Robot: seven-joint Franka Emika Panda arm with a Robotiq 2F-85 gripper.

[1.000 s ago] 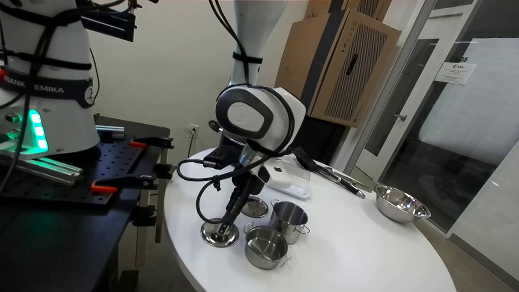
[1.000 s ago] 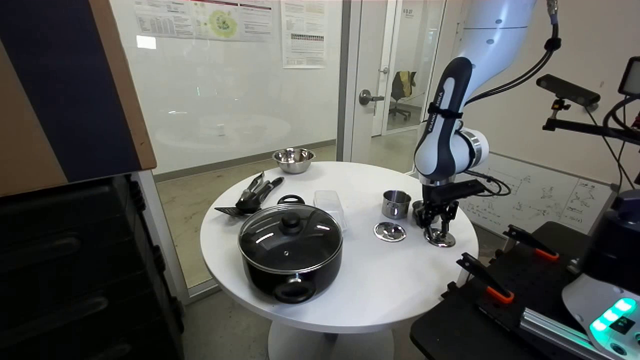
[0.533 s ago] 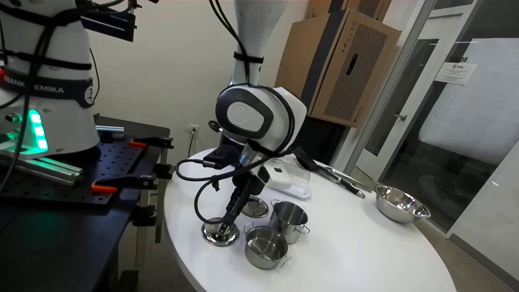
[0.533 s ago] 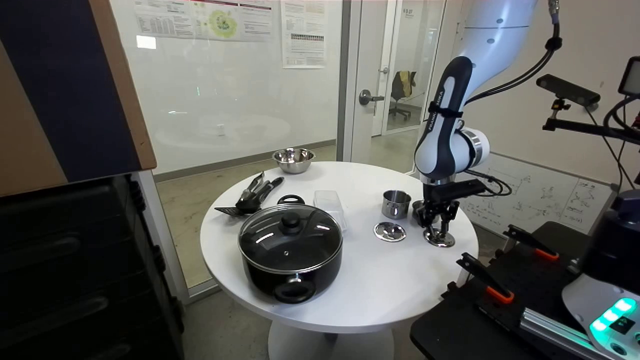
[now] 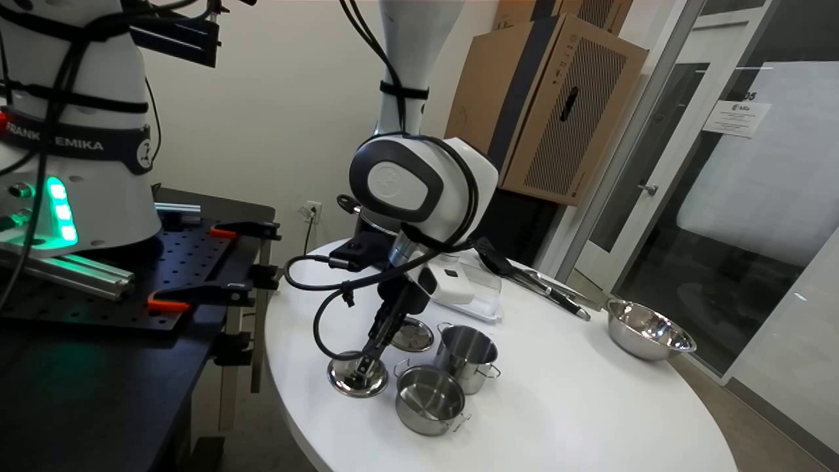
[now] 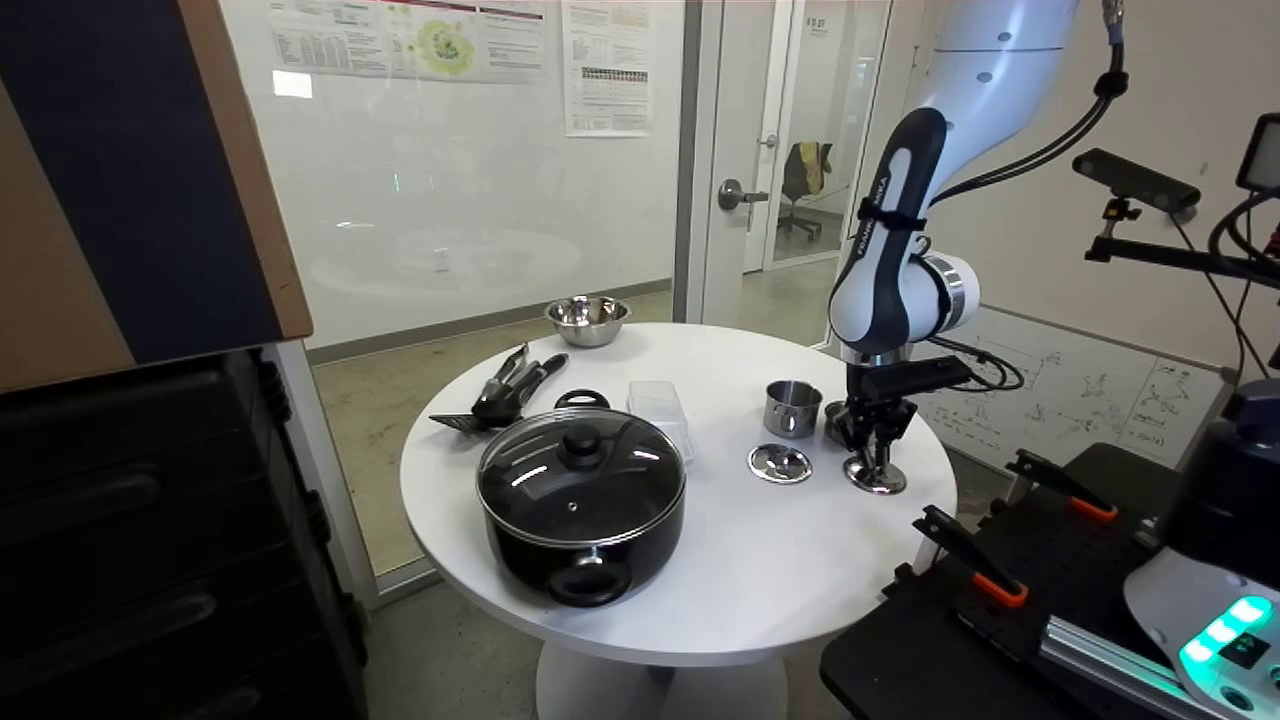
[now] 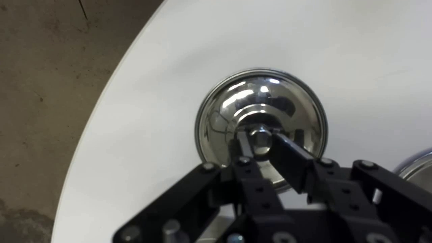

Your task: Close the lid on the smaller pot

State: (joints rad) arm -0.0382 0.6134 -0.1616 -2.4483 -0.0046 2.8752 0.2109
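Note:
The lid (image 5: 346,384) is a flat round steel lid with a small centre knob, on or just above the white table. It also shows in an exterior view (image 6: 886,483) and in the wrist view (image 7: 258,86). My gripper (image 7: 259,135) points down with its fingers shut on the lid's knob, one on each side. The gripper also shows in an exterior view (image 6: 875,463). The smaller pot (image 5: 427,406) is short, wide, open and upright beside the lid. In an exterior view the pot (image 6: 834,422) is mostly hidden behind my gripper.
The narrower steel cup (image 5: 467,357) stands touching or close beside the smaller pot. The smaller lid (image 6: 780,463) lies near them. The big black pot (image 6: 580,500), a clear plastic box (image 6: 657,405), utensils (image 6: 510,390) and a steel bowl (image 6: 588,322) stand on the table (image 6: 740,590).
The gripper's fingers have closed in on the knob. The lid has shifted very slightly with the gripper, towards the smaller pot. The pots and the smaller lid have not moved.

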